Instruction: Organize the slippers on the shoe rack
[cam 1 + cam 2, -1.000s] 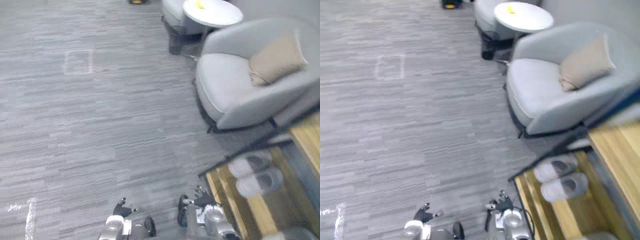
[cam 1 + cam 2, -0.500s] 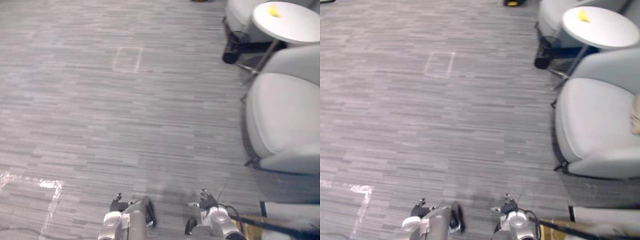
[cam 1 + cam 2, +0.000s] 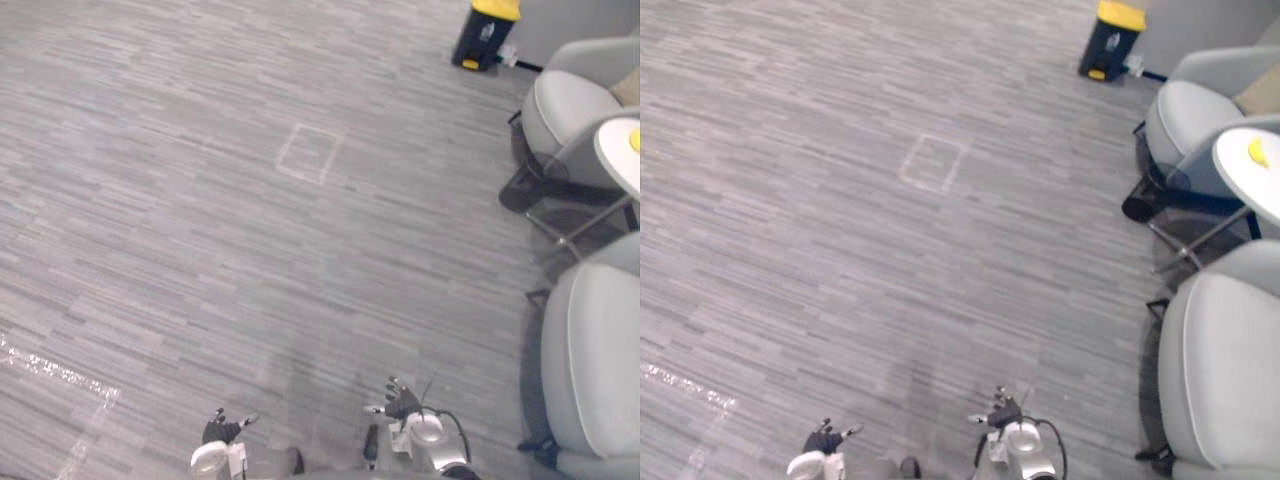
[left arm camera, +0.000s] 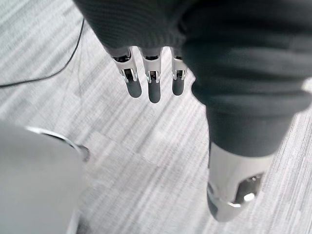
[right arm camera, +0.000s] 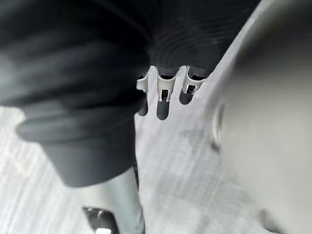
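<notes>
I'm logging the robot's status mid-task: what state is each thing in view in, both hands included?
Left hand: open, fingers straight, holding nothing.
Right hand: open, holding nothing.
Black bin: upright, yellow lid shut.
Round table: upright, small yellow thing lying on top.
Near armchair: upright, seat bare.

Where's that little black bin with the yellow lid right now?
The black bin stands on the grey floor at the far end of the head views, toward the right, just left of a grey armchair.
</notes>
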`<state>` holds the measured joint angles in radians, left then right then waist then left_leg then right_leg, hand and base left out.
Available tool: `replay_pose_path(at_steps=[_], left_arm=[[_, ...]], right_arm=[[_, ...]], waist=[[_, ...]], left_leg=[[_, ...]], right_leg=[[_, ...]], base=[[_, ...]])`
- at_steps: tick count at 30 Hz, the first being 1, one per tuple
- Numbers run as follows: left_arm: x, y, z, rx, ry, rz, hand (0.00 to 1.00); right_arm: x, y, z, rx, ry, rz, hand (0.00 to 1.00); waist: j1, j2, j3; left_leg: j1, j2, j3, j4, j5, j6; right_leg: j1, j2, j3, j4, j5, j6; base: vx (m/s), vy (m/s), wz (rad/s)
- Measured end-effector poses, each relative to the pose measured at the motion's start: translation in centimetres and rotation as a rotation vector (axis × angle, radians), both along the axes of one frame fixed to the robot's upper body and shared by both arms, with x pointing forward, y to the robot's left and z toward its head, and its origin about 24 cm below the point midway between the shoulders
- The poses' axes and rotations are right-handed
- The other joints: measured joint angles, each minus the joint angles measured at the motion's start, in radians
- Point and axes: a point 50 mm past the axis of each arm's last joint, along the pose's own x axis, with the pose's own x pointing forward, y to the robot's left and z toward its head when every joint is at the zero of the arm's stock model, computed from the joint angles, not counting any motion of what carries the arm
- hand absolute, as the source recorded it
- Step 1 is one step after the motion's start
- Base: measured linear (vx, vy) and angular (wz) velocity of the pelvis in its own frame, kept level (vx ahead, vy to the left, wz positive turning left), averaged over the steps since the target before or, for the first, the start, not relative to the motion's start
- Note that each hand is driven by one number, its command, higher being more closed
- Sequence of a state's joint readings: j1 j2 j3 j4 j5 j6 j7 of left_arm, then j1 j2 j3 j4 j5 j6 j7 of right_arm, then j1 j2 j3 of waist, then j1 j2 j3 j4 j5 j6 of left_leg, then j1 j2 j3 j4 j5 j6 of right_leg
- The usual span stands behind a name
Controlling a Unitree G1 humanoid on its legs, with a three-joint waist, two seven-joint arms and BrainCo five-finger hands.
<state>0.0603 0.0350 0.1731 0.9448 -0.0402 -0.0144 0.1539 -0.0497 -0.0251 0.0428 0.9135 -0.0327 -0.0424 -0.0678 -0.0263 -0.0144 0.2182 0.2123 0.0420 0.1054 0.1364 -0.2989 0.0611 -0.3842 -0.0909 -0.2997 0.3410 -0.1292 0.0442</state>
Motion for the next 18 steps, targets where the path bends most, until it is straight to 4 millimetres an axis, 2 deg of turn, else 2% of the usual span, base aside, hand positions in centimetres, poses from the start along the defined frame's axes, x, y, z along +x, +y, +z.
replay_pose_path(at_steps=[1, 2, 3, 4, 5, 6, 7, 8, 9, 10, 11, 13, 14, 16, 17, 18], left_arm=[[0.0, -0.2, 0.0, 0.000, -0.001, -0.017, 0.00], [-0.1, -0.2, 0.0, 0.001, 0.003, -0.018, 0.00], [-0.1, -0.6, -0.1, -0.009, 0.008, -0.018, 0.00], [0.1, -1.3, -0.2, -0.030, -0.002, -0.010, 0.00], [0.2, -1.6, -0.2, -0.038, -0.005, -0.004, 0.00], [0.4, -1.7, -0.1, -0.051, -0.015, 0.032, 0.00], [0.3, -1.9, -0.1, -0.066, -0.021, 0.070, 0.00], [0.2, -1.9, -0.1, -0.067, -0.023, 0.078, 0.00], [0.5, -1.6, 0.2, -0.060, -0.043, 0.089, 0.00], [0.8, -1.2, 0.5, -0.050, -0.064, 0.091, 0.00], [1.1, -1.0, 0.7, -0.041, -0.078, 0.091, 0.00], [1.3, -0.6, 0.9, -0.028, -0.097, 0.086, 0.00], [1.7, -0.4, 1.1, -0.020, -0.115, 0.082, 0.00], [1.9, -0.4, 1.3, -0.014, -0.124, 0.067, 0.00], [2.1, -0.3, 1.3, -0.008, -0.128, 0.055, 0.00], [2.0, -0.5, 1.3, -0.010, -0.123, 0.047, 0.00]], right_arm=[[-0.1, -0.1, -0.1, -0.002, 0.005, 0.002, 0.00], [-0.2, -0.1, -0.1, -0.002, 0.008, 0.002, 0.00], [0.0, -0.7, 0.0, -0.019, 0.005, 0.008, 0.00], [0.3, -0.6, 0.1, -0.017, -0.004, 0.004, 0.00], [0.4, -0.7, 0.2, -0.017, -0.007, 0.001, 0.00], [0.2, -0.7, 0.1, -0.016, 0.002, -0.002, 0.00], [-0.1, -0.5, 0.1, -0.012, 0.000, 0.008, 0.00], [0.1, -0.3, 0.2, -0.010, -0.007, 0.015, 0.00], [-0.6, 0.2, 0.0, 0.007, 0.005, 0.007, 0.00], [-0.7, 0.8, -0.1, 0.023, 0.009, 0.005, 0.00], [-0.7, 1.3, 0.0, 0.036, 0.005, 0.006, 0.00], [-0.7, 2.0, 0.0, 0.054, 0.005, 0.005, 0.00], [-0.5, 2.1, 0.0, 0.055, 0.007, 0.007, 0.00], [-0.6, 1.9, -0.2, 0.050, 0.018, 0.002, 0.00], [-0.9, 1.5, -0.5, 0.036, 0.036, -0.004, 0.00], [-1.3, 1.2, -0.7, 0.024, 0.057, -0.001, 0.00]], waist=[[-0.002, -0.011, -0.005], [-0.002, -0.014, -0.006], [-0.007, 0.005, -0.015], [0.003, 0.033, -0.026], [0.003, 0.037, -0.024], [0.001, 0.051, -0.017], [0.005, 0.070, -0.012], [0.013, 0.075, -0.009], [0.024, 0.080, -0.007], [0.036, 0.066, 0.000], [0.038, 0.041, -0.001], [0.045, 0.030, -0.010], [0.056, 0.028, -0.008], [0.066, 0.020, -0.004], [0.072, 0.013, 0.001], [0.087, 0.017, -0.001]], left_leg=[[0.027, 0.001, -0.022, -0.001, -0.023, -0.044], [0.042, 0.001, -0.033, 0.001, -0.035, -0.064], [0.072, 0.031, -0.059, 0.022, -0.051, -0.093], [0.031, 0.058, -0.065, 0.103, -0.020, -0.146], [0.018, 0.060, -0.066, 0.147, -0.004, -0.167], [-0.053, 0.076, -0.054, 0.335, 0.079, -0.163], [-0.137, 0.116, -0.038, 0.574, 0.234, -0.162], [-0.170, 0.145, -0.020, 0.672, 0.240, -0.173], [-0.243, 0.209, 0.031, 0.867, 0.178, -0.152], [-0.294, 0.229, 0.070, 0.942, 0.141, -0.146], [-0.346, 0.236, 0.102, 0.963, 0.116, -0.138], [-0.451, 0.234, 0.142, 0.913, 0.064, -0.128], [-0.531, 0.200, 0.163, 0.743, 0.029, -0.119], [-0.566, 0.146, 0.156, 0.549, 0.041, -0.116], [-0.564, 0.063, 0.116, 0.188, 0.183, -0.126], [-0.542, 0.047, 0.109, 0.157, 0.310, -0.129]], right_leg=[[-0.002, 0.015, 0.032, -0.138, 0.087, -0.002], [-0.005, 0.019, 0.050, -0.142, 0.136, -0.017], [-0.006, 0.043, 0.082, -0.070, 0.212, -0.078], [-0.009, 0.043, 0.055, -0.023, 0.162, -0.088], [-0.004, 0.045, 0.049, -0.013, 0.151, -0.093], [0.049, 0.059, 0.035, -0.020, 0.103, -0.095], [0.138, 0.082, 0.040, -0.063, 0.073, -0.102], [0.180, 0.095, 0.044, -0.087, 0.062, -0.109], [0.277, 0.120, 0.058, -0.128, 0.034, -0.119], [0.341, 0.121, 0.074, -0.149, 0.007, -0.122], [0.388, 0.116, 0.086, -0.176, -0.009, -0.121], [0.458, 0.107, 0.112, -0.221, -0.025, -0.110], [0.511, 0.087, 0.142, -0.255, -0.036, -0.088], [0.546, 0.054, 0.155, -0.278, -0.054, -0.062], [0.601, 0.010, 0.166, -0.303, -0.092, -0.025], [0.632, 0.002, 0.190, -0.317, -0.109, -0.007]], base=[[0.57, -0.172, 0.89], [0.61, -0.214, 0.72], [0.73, -0.256, 0.51], [0.62, -0.208, 0.43], [0.60, -0.231, 0.24], [0.63, -0.230, 0.07], [0.76, -0.241, -0.02], [0.77, -0.164, -0.22], [0.49, -0.063, -0.28], [0.57, -0.088, -0.31], [0.53, -0.070, -0.33], [0.49, -0.015, -0.41], [0.58, 0.110, -0.54], [0.68, 0.206, -0.42], [0.57, 0.238, -0.42], [0.58, 0.243, -0.42]])
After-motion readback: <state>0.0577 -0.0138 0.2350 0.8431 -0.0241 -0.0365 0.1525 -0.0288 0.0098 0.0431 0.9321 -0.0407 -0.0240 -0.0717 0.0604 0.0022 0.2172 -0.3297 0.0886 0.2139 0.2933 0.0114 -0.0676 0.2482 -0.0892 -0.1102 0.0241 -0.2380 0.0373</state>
